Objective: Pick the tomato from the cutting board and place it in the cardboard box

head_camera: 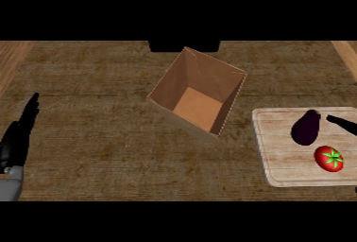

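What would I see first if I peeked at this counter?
The big open cardboard box in the middle of the brown counter grabs the eye first. Next comes the bright red tomato on the cutting board at the right, next to a dark purple eggplant.

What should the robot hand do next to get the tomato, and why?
Probably move the right robot hand a little back toward the robot, over the tomato. The tomato lies untouched on the cutting board, while that hand only peeks in at the right edge beside the eggplant, just beyond the tomato.
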You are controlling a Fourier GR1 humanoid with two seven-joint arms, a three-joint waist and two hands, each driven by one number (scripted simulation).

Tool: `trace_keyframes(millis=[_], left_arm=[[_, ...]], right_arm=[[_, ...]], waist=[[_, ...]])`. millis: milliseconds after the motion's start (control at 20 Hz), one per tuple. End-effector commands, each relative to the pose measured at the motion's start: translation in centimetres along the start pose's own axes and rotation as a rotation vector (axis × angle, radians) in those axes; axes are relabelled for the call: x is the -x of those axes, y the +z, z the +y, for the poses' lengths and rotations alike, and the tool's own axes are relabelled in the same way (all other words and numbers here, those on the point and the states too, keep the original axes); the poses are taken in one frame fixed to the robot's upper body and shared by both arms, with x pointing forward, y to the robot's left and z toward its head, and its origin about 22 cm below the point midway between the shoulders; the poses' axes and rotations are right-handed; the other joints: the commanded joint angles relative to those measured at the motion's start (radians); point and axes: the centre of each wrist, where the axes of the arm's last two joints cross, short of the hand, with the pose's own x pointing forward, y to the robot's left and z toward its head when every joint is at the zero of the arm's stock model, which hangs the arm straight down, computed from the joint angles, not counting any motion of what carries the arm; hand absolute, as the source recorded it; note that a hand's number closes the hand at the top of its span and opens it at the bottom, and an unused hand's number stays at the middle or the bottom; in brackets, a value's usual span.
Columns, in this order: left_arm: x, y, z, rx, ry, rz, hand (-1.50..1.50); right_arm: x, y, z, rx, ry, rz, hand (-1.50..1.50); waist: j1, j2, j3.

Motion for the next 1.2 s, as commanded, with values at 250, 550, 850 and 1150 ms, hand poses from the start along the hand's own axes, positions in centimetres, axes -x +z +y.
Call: trace_keyframes(millis=[250, 550, 850, 1150], left_arm=[[0.5, 0.4, -0.4, -0.011, -0.009, 0.002, 0.00], [1.5, 0.0, 2.0, 0.013, -0.012, 0.013, 0.00], [-0.4, 0.0, -0.4, -0.013, 0.002, 0.002, 0.00], [0.1, 0.7, 0.5, 0.004, -0.010, 0.002, 0.00]], right_arm=[[-3.4, 0.4, 1.5, -0.020, -0.037, -0.105, -1.50], [-5.7, 0.3, 0.0, -0.020, -0.011, -0.137, -1.50], [-4.7, 0.4, 3.3, -0.085, 0.054, 0.002, -1.50], [-3.5, -0.7, 4.5, -0.090, 0.031, 0.042, -1.50]], waist=[[-0.006, -0.002, -0.001], [-0.005, -0.002, -0.001], [-0.002, 0.000, 0.000], [0.002, 0.000, 0.000]])
